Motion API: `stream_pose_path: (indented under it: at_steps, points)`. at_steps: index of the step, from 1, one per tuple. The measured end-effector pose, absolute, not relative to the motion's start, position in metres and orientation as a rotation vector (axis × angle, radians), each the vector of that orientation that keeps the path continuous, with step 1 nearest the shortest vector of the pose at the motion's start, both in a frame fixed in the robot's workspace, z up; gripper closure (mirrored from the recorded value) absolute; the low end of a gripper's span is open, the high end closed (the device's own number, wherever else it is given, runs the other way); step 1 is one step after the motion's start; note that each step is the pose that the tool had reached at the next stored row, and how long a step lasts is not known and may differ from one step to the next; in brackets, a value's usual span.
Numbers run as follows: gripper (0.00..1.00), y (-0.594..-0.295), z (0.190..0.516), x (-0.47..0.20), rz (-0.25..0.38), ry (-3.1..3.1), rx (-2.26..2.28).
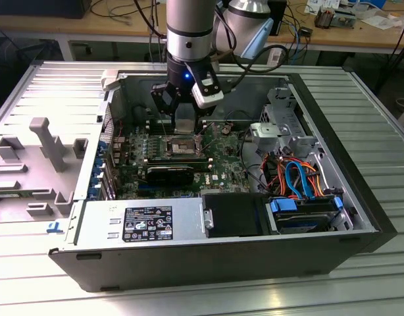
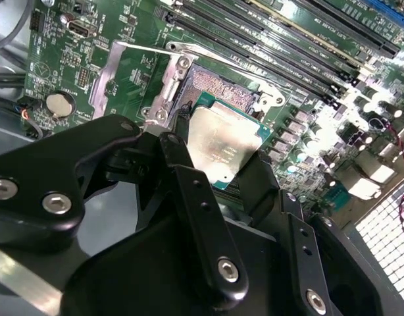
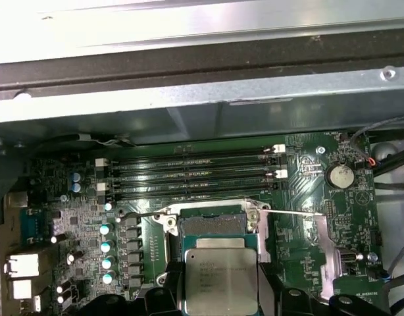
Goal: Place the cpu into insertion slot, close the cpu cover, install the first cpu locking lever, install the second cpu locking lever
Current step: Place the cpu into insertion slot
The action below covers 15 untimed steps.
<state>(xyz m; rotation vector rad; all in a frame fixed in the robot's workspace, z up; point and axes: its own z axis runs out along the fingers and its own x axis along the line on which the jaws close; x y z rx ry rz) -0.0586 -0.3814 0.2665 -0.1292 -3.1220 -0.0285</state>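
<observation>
Cpu (image 3: 221, 282): gripped at two opposite edges, metal top facing up, hanging just above the insertion slot (image 3: 212, 226) and not yet seated.
Pincer (image 2: 223, 146): clenched on the cpu, with one black finger on each side of the chip.
Insertion slot: open, its dark contact field is exposed and nothing lies in it.
Cpu cover (image 2: 102, 82): swung back to one side of the socket, leaving the opening free.
Locking lever (image 3: 294, 212): thin wire standing raised at the left side of the socket, judged unlatched.
Step in hand: lowering the chip into the socket.
Good practice: bring the chip level. In the second wrist view it hangs roughly level above the socket. Square its edges to the silver rim and descend straight. Do not slide it, since the contact field is judged fragile.
Hazard: a corner landing first could catch the rim.
Motherboard (image 1: 222, 164): carries the socket, the memory slots (image 3: 195, 174) and a long black card (image 1: 170, 173).
Case (image 1: 189, 263): lid off, holding the motherboard, a power supply (image 1: 143, 220) and blue and orange cables (image 1: 297, 178).
Surface (image 1: 360, 112): ribbed metal, bearing the case.
</observation>
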Motion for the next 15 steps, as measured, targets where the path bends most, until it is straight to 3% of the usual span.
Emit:
stream_pose_path:
  at_steps: [15]
  points:
    - [0.46,-0.3814,0.266,-0.0585,-0.029,-3.116,-0.244]
